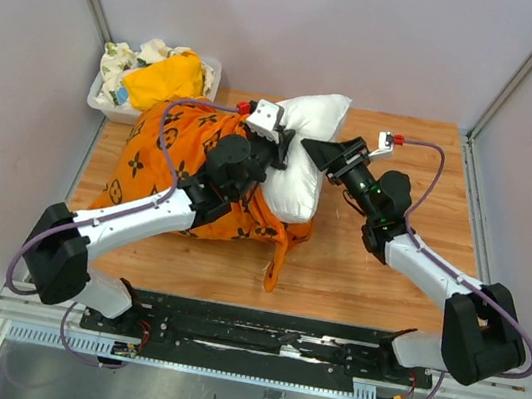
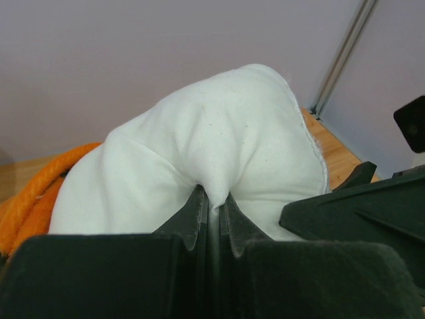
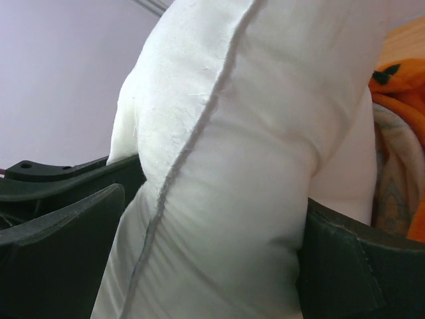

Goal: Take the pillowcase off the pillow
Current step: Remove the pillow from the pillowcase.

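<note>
Surface (image 1: 375, 278): wooden, walled in pale grey.
Pillowcase (image 1: 151, 156): orange, bunched left of centre, wrapping the pillow's near-left end.
Pillow (image 1: 303, 155): white, plump, sticking out to the far right.
Right pincer (image 3: 206, 239): spread wide, straddling the pillow's seamed edge.
Left pincer (image 2: 212, 199): closed on a pinch of pillow cloth.
Handling: both likely soft and light (the case limp, probably slippery); grip its hem.
</note>
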Motion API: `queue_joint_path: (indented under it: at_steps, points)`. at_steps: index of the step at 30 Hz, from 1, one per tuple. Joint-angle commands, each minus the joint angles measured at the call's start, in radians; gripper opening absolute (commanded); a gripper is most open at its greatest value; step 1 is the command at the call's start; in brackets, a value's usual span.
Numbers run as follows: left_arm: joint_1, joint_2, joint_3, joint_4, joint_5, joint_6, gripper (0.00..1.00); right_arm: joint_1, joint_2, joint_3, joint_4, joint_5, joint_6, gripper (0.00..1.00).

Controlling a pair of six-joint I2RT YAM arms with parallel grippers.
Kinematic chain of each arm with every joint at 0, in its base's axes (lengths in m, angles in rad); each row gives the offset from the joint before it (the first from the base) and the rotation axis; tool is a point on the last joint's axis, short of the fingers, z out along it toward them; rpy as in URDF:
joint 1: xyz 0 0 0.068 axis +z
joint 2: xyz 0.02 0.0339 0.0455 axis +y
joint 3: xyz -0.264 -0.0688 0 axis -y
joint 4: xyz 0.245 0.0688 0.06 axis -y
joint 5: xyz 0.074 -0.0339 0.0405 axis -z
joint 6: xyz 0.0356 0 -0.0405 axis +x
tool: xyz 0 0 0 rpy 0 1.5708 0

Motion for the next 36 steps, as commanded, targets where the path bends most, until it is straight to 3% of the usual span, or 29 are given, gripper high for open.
queue_joint_path:
  at_steps: [1,6,7,9,11,13,15,18,21,25,28,36]
  points:
    - [-0.002,0.072,-0.092,0.056,-0.002,-0.051,0.0,0.077,-0.089,0.105,-0.021,-0.006,-0.11,0.98]
    - [-0.003,0.063,-0.131,0.085,0.012,-0.042,0.0,0.089,-0.062,0.148,-0.113,-0.008,-0.156,0.98]
    - [-0.003,0.061,-0.128,0.076,0.018,-0.036,0.0,0.09,-0.05,0.16,-0.122,-0.021,-0.164,0.83]
    - [0.0,0.057,-0.105,0.033,0.039,-0.02,0.03,0.09,-0.031,0.165,-0.115,-0.025,-0.179,0.36]
    - [0.032,0.058,-0.056,-0.052,0.09,-0.047,0.22,0.081,-0.021,0.168,-0.117,-0.011,-0.196,0.04]
    - [0.098,0.042,-0.029,-0.129,0.185,-0.135,0.35,0.036,-0.026,0.165,-0.145,-0.006,-0.194,0.01]
    - [0.174,-0.01,-0.043,-0.135,0.294,-0.199,0.55,-0.045,-0.041,0.161,-0.176,-0.025,-0.185,0.01]
    - [0.278,-0.121,-0.087,-0.113,0.475,-0.254,0.98,-0.195,-0.073,0.152,-0.247,-0.077,-0.175,0.01]
    - [0.432,-0.216,-0.119,-0.097,0.641,-0.335,0.99,-0.325,-0.117,0.148,-0.369,-0.103,-0.203,0.01]
    - [0.552,-0.248,-0.147,-0.148,0.627,-0.363,0.99,-0.435,-0.143,0.164,-0.507,-0.139,-0.258,0.01]
    - [0.568,-0.193,-0.16,-0.185,0.585,-0.351,0.99,-0.459,-0.119,0.175,-0.514,-0.186,-0.26,0.01]
    - [0.566,0.031,-0.173,-0.183,0.654,-0.374,0.9,-0.459,-0.073,0.198,-0.504,-0.253,-0.242,0.01]
